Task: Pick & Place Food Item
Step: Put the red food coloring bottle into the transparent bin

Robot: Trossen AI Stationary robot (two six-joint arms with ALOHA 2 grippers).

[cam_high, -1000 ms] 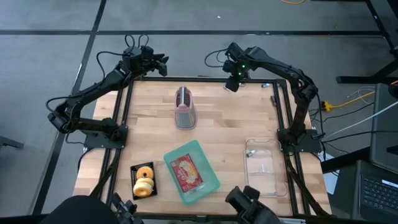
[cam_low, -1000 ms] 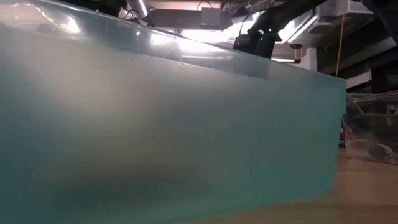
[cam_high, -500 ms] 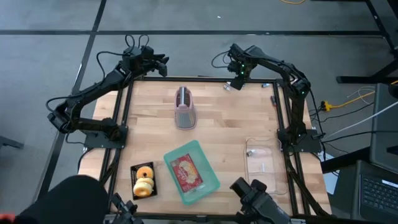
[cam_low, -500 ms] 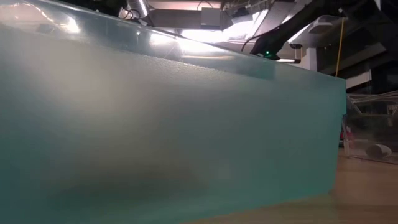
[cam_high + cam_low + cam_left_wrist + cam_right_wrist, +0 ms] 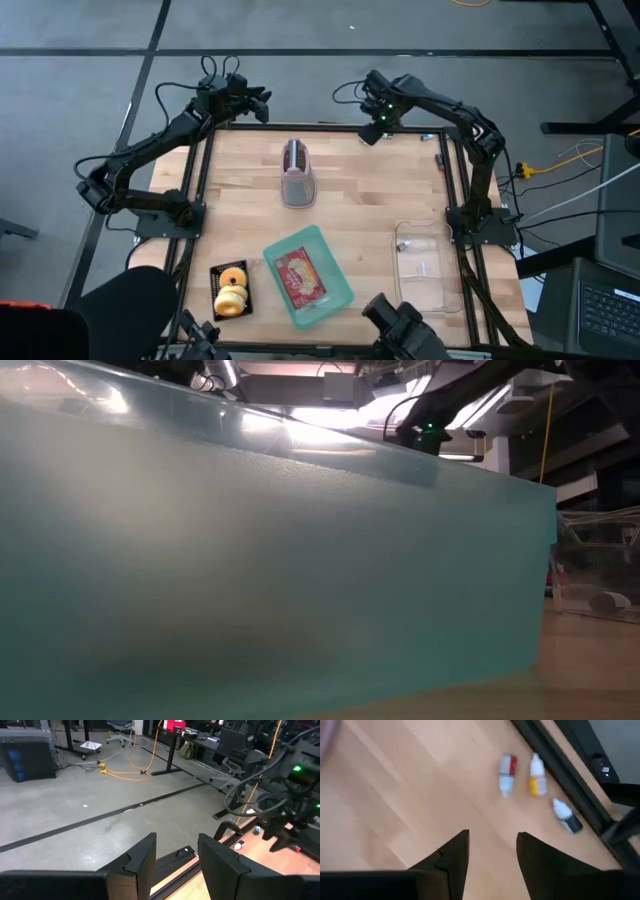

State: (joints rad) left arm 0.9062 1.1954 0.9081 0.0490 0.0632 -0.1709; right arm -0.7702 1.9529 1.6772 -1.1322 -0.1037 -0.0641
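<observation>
While both grippers, left (image 5: 177, 865) and right (image 5: 491, 852), hang spread and empty at the far edge, the food (image 5: 298, 275) sits in the teal tray (image 5: 338, 290) near the front; that long reach could clip the toaster (image 5: 297, 172).

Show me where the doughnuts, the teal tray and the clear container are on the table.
doughnuts (image 5: 231, 288): high view, where the two doughnuts meet.
teal tray (image 5: 340, 294): high view, its bare right-hand rim.
clear container (image 5: 419, 265): high view, middle of its see-through floor.
</observation>
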